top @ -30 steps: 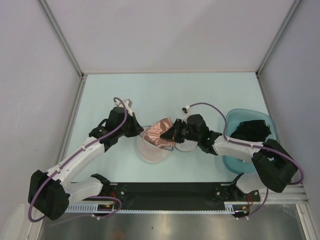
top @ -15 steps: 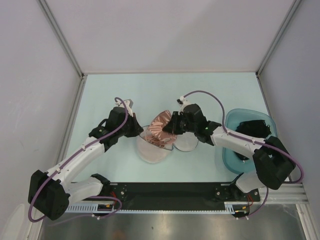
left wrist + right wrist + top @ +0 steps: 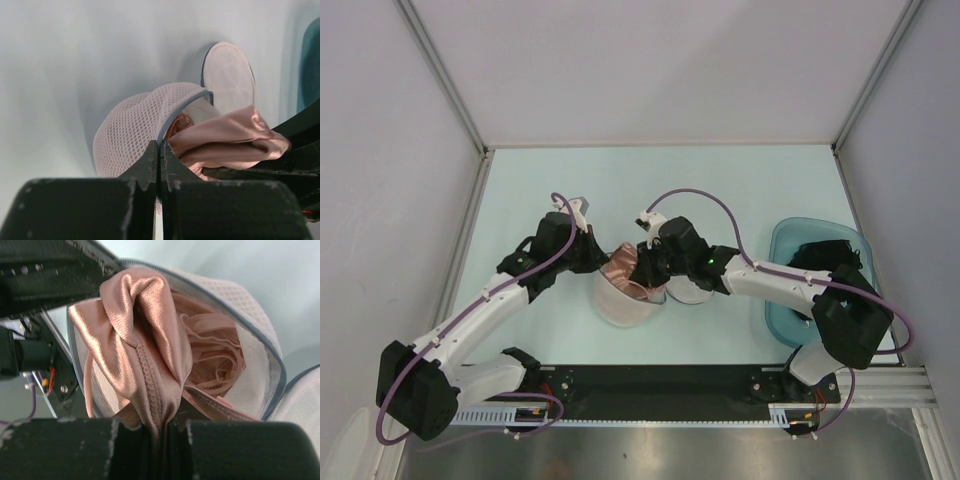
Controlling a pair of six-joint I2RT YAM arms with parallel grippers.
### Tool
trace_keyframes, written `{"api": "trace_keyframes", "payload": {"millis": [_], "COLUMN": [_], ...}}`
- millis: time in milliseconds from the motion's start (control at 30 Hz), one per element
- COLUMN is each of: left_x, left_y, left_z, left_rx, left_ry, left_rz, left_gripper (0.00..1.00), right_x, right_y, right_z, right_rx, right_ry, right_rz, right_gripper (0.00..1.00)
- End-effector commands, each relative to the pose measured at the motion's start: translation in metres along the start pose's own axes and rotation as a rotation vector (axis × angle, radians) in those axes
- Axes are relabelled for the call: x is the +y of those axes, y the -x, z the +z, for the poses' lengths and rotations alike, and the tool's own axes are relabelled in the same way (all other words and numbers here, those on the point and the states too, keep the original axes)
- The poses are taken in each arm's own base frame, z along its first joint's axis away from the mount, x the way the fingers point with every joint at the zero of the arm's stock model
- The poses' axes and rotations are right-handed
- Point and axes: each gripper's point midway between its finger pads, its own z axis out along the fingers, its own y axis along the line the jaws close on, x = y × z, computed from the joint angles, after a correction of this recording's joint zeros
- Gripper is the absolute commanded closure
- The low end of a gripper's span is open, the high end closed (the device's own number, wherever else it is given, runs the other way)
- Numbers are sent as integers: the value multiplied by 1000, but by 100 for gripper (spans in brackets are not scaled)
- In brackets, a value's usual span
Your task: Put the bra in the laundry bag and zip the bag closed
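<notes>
The bra sits half inside the open laundry bag at the centre of the desk, with a satin fold bulging over the rim toward 12 o'clock. The right jaws pinch that fold, and the left jaws are clamped on the bag's dark zip rim. Released now, the padded cup would likely spring out, or a strap could cross the zip and snag it. The zip slider cannot be made out, and from above the arms hide much of the bag.

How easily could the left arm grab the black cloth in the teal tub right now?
Probably not. The left gripper is pinched shut on the rim of the laundry bag, and the black cloth lies in the teal tub at the far right, with the right arm stretched across between them.
</notes>
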Motion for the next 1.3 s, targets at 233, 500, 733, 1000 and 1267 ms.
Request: {"api": "trace_keyframes", "payload": {"millis": [233,500,733,1000,1267], "left_x": [-29,-23,-15,-14,-17], "left_y": [21,11,6,5,4], "left_z": [-16,-17,-16,-17,-21], "left_rx": [-80,-68,-56,-54,-50], "left_ry": [-148,-142,-106,-107,-122], "left_rz": [51,49,52,69,80], "left_gripper": [100,100,100,100,100], "right_x": [39,18,6,-5,-47], "right_y": [-16,-35,-37,-34,-28], "right_z": [34,64,48,-1,-54], "right_rx": [132,164,192,199,152], "right_ry": [292,256,123,-32,-273], "right_rz": [102,191,189,176,200], "right_gripper": [100,100,48,16,6]}}
